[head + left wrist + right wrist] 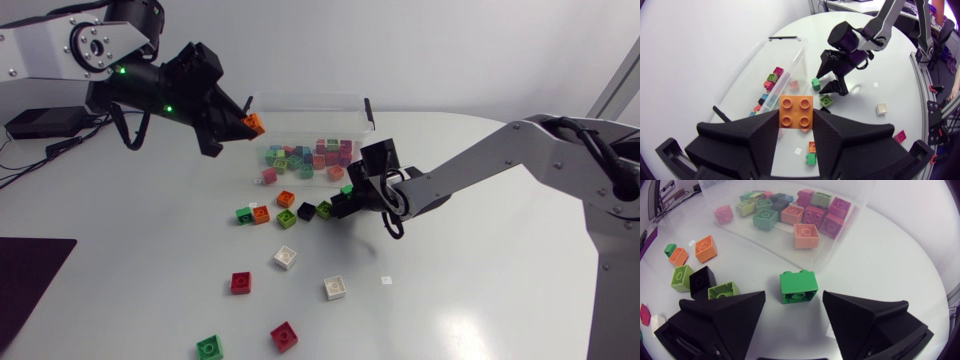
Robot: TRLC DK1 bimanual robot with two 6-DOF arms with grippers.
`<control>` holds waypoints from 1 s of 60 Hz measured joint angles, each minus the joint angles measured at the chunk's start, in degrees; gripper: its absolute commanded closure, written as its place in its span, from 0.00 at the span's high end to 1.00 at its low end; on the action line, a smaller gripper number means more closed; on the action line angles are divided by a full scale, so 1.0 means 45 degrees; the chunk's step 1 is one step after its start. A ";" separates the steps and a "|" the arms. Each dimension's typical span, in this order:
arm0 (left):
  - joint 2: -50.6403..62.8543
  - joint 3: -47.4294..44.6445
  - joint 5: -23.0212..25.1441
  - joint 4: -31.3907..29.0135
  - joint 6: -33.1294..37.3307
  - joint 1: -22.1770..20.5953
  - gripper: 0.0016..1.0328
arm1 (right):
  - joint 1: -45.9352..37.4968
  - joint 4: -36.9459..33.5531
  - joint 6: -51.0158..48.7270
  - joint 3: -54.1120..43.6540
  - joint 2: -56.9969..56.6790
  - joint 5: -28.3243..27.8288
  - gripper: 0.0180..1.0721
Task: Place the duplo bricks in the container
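Two bricks are in play. The left gripper (796, 120) clamps an orange brick (796, 107) aloft by the end of the clear container (305, 98); it should carry fully over the rim before letting go. The right gripper (794, 302), standing open, straddles a green brick (798, 286) just outside the container; it should centre, then close squarely.
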 measured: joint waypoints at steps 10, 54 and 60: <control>0.0894 0.1025 0.0034 0.0253 -0.0865 -0.0073 0.23 | 0.0000 0.0151 0.0000 0.0010 0.0087 0.0000 0.55; 0.4279 0.4289 -0.0782 0.0816 -0.3876 0.0010 0.29 | 0.0000 -0.0272 0.0000 -0.1297 -0.2312 -0.0044 0.24; 0.4571 0.4425 -0.1073 0.1205 -0.4590 0.0010 0.38 | 0.0000 -0.0821 0.0000 -0.1520 -0.3560 -0.0044 0.24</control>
